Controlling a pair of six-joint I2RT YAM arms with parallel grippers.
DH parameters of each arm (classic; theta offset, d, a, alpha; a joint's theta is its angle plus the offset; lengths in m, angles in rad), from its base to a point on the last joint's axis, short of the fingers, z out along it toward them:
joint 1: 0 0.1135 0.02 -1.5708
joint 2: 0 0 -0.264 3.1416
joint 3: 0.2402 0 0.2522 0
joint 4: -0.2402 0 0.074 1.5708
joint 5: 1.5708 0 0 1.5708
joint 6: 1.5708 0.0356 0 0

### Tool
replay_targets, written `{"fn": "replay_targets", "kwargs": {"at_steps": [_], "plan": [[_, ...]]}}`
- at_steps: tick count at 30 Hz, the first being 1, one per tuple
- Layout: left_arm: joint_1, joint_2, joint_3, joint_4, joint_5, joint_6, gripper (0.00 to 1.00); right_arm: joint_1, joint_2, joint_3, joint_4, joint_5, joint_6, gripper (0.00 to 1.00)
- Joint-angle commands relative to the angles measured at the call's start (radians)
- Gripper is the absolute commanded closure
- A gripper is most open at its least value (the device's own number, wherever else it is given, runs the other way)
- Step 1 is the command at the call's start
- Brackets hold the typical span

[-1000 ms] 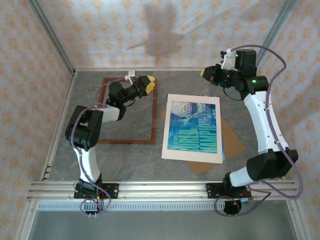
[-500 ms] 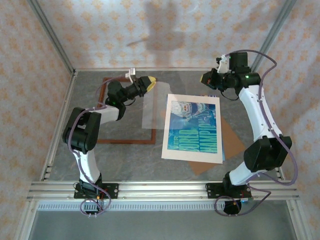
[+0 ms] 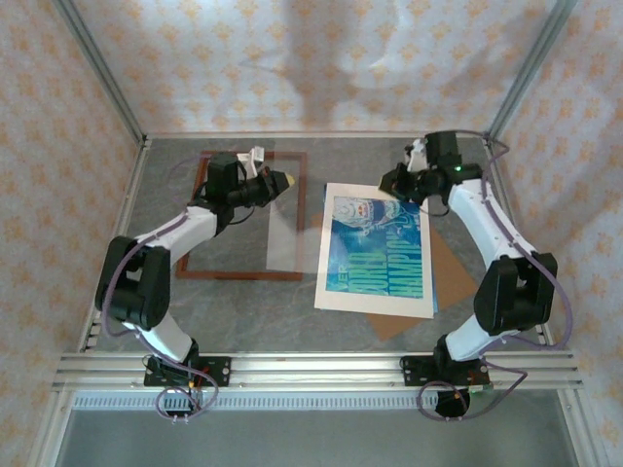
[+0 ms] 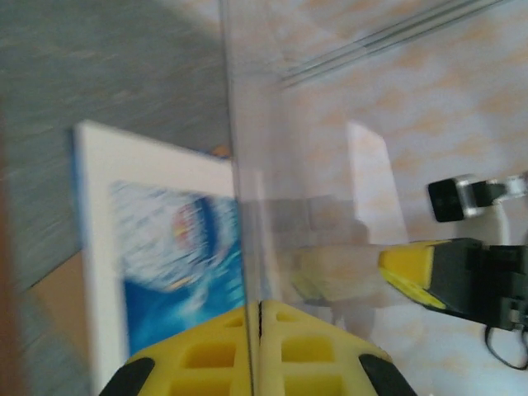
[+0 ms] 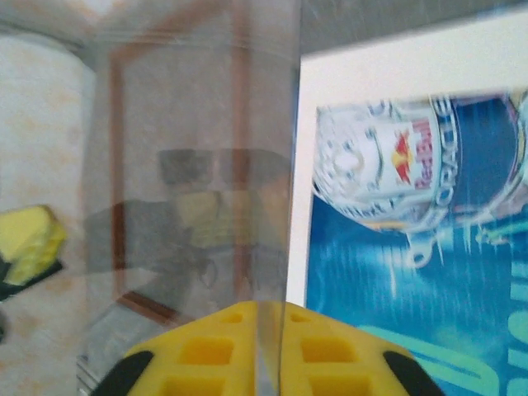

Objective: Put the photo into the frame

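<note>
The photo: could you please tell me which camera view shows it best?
The top external view: the photo lies flat and entirely visible inside its cream mat, lettering included. The right wrist view crops it to its upper part; the left wrist view catches a blurred portion beside a clear pane.

red bull emblem on the photo [image 5: 396, 247]; green lettering illegible

White-and-black arms [image 3: 185, 226], purple cables [image 3: 558, 292], yellow grid-moulded fingers [image 4: 206, 355].
</note>
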Motion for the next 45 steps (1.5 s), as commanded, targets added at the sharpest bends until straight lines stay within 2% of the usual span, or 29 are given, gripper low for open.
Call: {"fn": "replay_targets", "kwargs": {"at_steps": [1,5,8,14,18,22,27,31,36,45], "plan": [[0.019,-0.027,0.085,-0.533,-0.172,0.364,1.00,0.075,-0.013,-0.073,0.120,0.081,0.055,0.83],[0.041,-0.022,0.097,-0.571,-0.229,0.385,1.00,0.111,0.082,-0.092,0.152,0.089,0.077,0.67],[0.066,0.014,0.126,-0.589,-0.247,0.405,1.00,0.113,0.116,-0.106,0.134,0.175,0.060,0.58],[0.117,0.104,0.229,-0.681,-0.333,0.491,1.00,0.113,0.089,-0.137,0.133,0.292,0.017,0.55],[0.137,0.141,0.297,-0.733,-0.405,0.547,1.00,0.112,0.081,-0.144,0.146,0.288,0.013,0.55],[0.171,0.157,0.317,-0.697,-0.408,0.548,1.00,0.113,0.087,-0.141,0.153,0.278,0.013,0.54],[0.186,0.243,0.446,-0.804,-0.471,0.630,1.00,0.116,0.077,-0.149,0.169,0.248,0.002,0.53],[0.199,0.281,0.517,-0.856,-0.528,0.670,1.00,0.138,0.032,-0.188,0.222,0.250,-0.029,0.45],[0.213,0.334,0.565,-0.883,-0.540,0.696,1.00,0.177,-0.017,-0.207,0.256,0.291,-0.058,0.26],[0.216,0.368,0.604,-0.906,-0.560,0.718,1.00,0.191,0.000,-0.186,0.247,0.302,-0.054,0.15]]}}
